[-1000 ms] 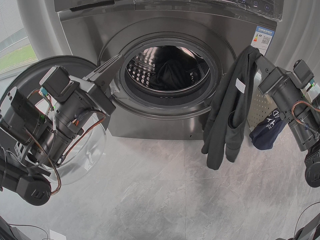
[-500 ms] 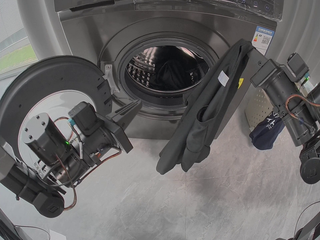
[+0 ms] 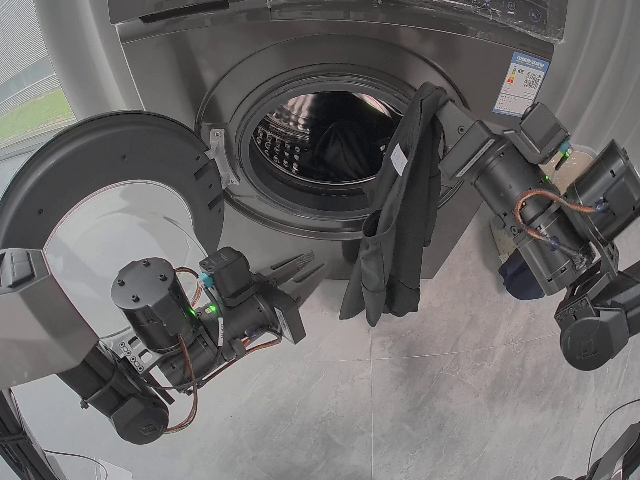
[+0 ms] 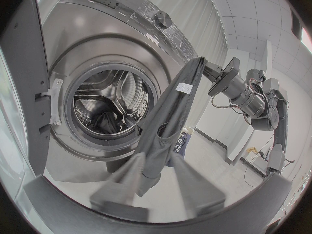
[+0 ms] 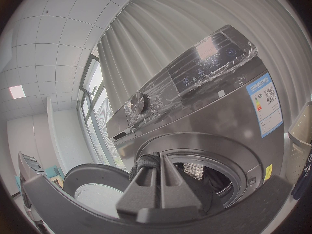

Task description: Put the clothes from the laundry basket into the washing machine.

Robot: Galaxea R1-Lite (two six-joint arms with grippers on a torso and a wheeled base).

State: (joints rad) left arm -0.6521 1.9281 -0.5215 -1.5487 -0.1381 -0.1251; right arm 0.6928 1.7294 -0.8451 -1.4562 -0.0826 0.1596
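While the right gripper (image 3: 437,103) pinches the top of a long black cloth garment (image 3: 400,221), its two fingers are pressed together on a bunched fold of the fabric, as the right wrist view shows (image 5: 159,158). The garment hangs straight down in front of the right edge of the round drum opening (image 3: 333,141) of the grey metal front-loading washing machine (image 3: 167,68). Its lower end dangles clear of the grey marbled tile floor (image 3: 400,401), and a small white label (image 3: 399,159) shows on its upper part. None of it lies inside the drum yet.

Deep in the drum sits a heap of dark clothes (image 3: 340,151). The round dark door with a clear bowl window (image 3: 107,161) stands swung wide to the left.

The left gripper (image 3: 308,265) hovers low, nearer than the machine and to the left of the hanging garment, apart from it. Its fingers are spread with nothing between them; in the left wrist view (image 4: 157,156) the garment shows through the gap, farther off.

To the right of the machine stands a cream perforated plastic laundry basket (image 5: 297,153), with a navy blue printed garment (image 3: 520,285) draped over its side.
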